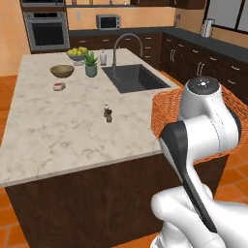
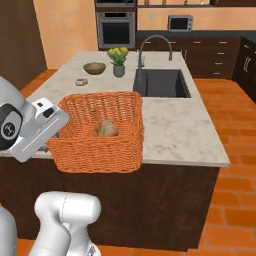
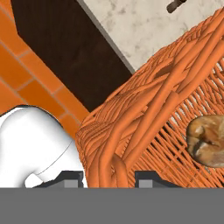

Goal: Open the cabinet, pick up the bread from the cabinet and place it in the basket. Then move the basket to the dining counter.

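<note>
The orange wicker basket (image 2: pixel 97 145) hangs at the near edge of the dining counter (image 2: pixel 170 130), partly over the beige stone and partly over the floor side. I cannot tell whether it rests on the stone. The tan bread (image 2: pixel 106 129) lies inside it, and appears in the hand view as the bread (image 3: pixel 208 140). My gripper (image 3: pixel 111 178) is shut on the basket's left rim (image 3: pixel 131 131), with a strand of wicker between the fingertips. From the left base view the basket (image 1: pixel 163 109) peeks out behind my arm. The cabinet is out of view.
An inset sink (image 1: pixel 133 77) with a faucet (image 1: pixel 127 41) sits in the counter's far half. A wooden bowl (image 1: pixel 62 71), a potted plant (image 1: pixel 90 64), a bowl of lemons (image 1: pixel 77 52) and a small shaker (image 1: pixel 108 114) stand on the stone. Orange tile floor surrounds the island.
</note>
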Robot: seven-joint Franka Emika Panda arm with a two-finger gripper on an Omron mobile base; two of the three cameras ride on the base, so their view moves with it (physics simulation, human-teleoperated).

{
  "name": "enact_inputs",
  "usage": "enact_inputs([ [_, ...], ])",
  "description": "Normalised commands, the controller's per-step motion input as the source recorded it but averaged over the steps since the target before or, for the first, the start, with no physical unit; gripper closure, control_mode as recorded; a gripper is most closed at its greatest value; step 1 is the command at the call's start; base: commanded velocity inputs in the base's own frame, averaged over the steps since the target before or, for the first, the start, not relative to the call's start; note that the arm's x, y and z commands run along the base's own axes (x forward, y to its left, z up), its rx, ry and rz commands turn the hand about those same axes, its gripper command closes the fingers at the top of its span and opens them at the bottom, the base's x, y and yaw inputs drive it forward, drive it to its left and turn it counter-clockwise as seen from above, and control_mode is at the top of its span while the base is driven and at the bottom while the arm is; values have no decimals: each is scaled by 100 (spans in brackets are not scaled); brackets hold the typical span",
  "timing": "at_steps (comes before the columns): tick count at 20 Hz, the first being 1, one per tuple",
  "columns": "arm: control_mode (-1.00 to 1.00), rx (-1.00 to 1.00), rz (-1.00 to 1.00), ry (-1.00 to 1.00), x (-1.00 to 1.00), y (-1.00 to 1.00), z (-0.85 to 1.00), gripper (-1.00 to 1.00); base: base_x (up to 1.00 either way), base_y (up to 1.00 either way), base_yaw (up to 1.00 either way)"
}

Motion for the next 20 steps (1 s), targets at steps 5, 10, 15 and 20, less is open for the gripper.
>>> enact_inputs([
  [5,100,0,0,0,0,0,0,100,24,78,-30],
  [10,100,0,0,0,0,0,0,100,12,56,7],
  [15,100,0,0,0,0,0,0,100,32,37,26],
  [20,100,0,0,0,0,0,0,100,57,34,20],
])
